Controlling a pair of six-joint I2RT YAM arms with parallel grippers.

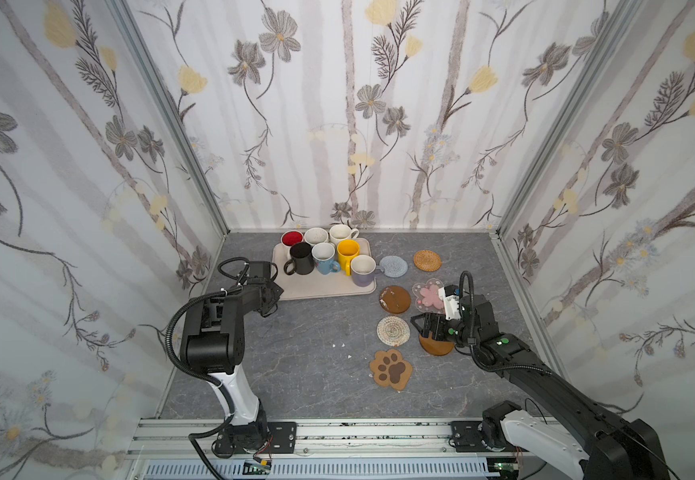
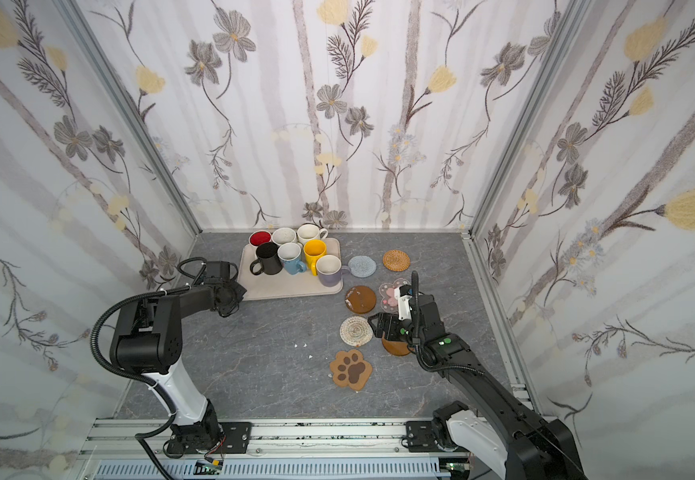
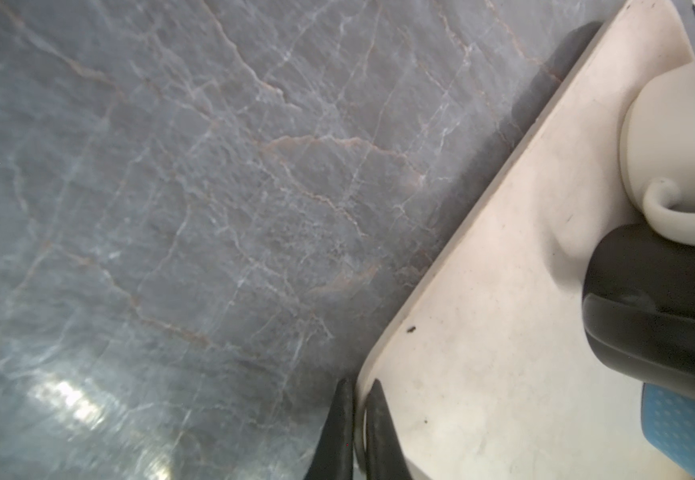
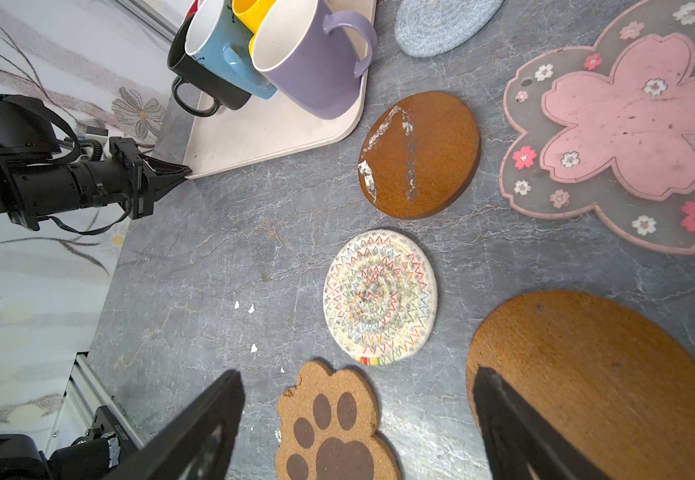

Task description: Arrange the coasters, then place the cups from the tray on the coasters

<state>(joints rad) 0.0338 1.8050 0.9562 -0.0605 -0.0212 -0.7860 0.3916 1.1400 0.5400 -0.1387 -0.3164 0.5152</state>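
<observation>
Coasters, seven counted, lie flat on the grey veined stone-look table (image 1: 296, 374), all to the right of the tray (image 1: 321, 290).

Far row: a pale blue crochet round (image 1: 393, 266) just beside the tray's far right corner, and a woven rattan round (image 1: 427, 260).

Middle row: a scuffed amber disc (image 1: 395, 299) with a grainy cork-like face and white marks, and a translucent flower-shaped mat (image 1: 429, 296) with a pink blossom centre, partly hidden behind the right arm in both top views.

Near row: a whitish coiled round (image 1: 393, 331) with coloured zigzag stitching, a second amber disc (image 4: 587, 395), and a paw-shaped cork mat (image 1: 391, 369) with dark brown pads.

Cups: all seven stand upright, bunched on the far half of the beige, round-cornered, low-rimmed tray.
- Back row: red-lined mug (image 1: 292, 238), speckled white mug (image 1: 316, 236), cream mug (image 1: 341, 233).
- Front row: black mug (image 1: 301, 257), light blue mug (image 1: 324, 257), yellow mug (image 1: 348, 251), lavender mug (image 1: 363, 270).

Left gripper (image 3: 358, 386): the jaws are closed on the rim at the tray's near left corner, with one finger outside the rim and one on the tray floor.

Right gripper (image 4: 356, 372): the jaws are spread wide and empty, low over the table. One finger is over the edge of the second amber disc; whether it touches cannot be determined.
</observation>
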